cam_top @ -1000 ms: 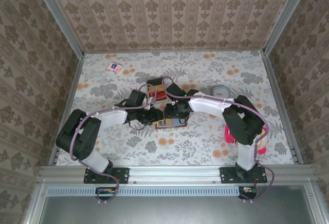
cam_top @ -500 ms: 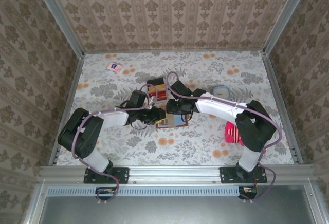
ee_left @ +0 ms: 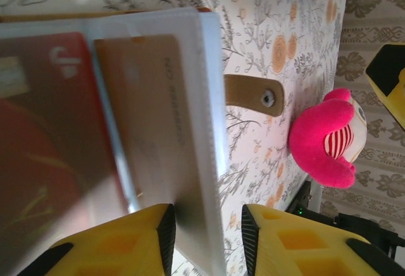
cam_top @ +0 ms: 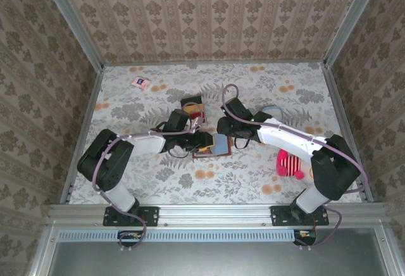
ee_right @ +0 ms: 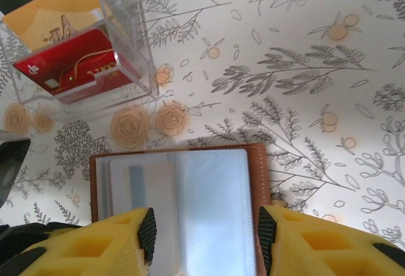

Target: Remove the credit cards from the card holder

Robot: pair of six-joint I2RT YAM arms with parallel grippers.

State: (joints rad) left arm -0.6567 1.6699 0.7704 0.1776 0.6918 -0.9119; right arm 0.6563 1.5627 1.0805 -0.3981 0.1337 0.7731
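Card holder (cam_top: 218, 143) open flat on the floral-print table (cam_top: 253, 184), mid-table, between the two grippers. Brown leather-look cover, grey-blue inside, rectangular with rounded corners. Clear glossy plastic sleeves (ee_right: 212, 200) fanned across it. Brown strap (ee_left: 253, 94) with a round snap juts out to one side.

Credit cards (ee_left: 149, 118) tucked in the sleeves: one tan, one red beside it, both dulled by glare off the plastic. From the right wrist, a greyish card shows through a sleeve.

Left gripper (ee_left: 205, 238): blocky yellow fingers (ee_left: 126, 244) parted, a sleeve page standing between them, bare gap on one side, not clamped. Right gripper (ee_right: 202, 244): spread wide above the holder, grasping nothing.

Near edge of the holder cut off in both wrist views.

Red card bears a white hooked logo. Tan card has sideways lettering, too blurred to read.

Beyond the holder, a clear rigid box (ee_right: 82, 48) with a red card, gold swirls on it, and an orange one; marks illegible. Pink plush toy (ee_left: 326, 140) with a red-and-white striped patch, off to the right.
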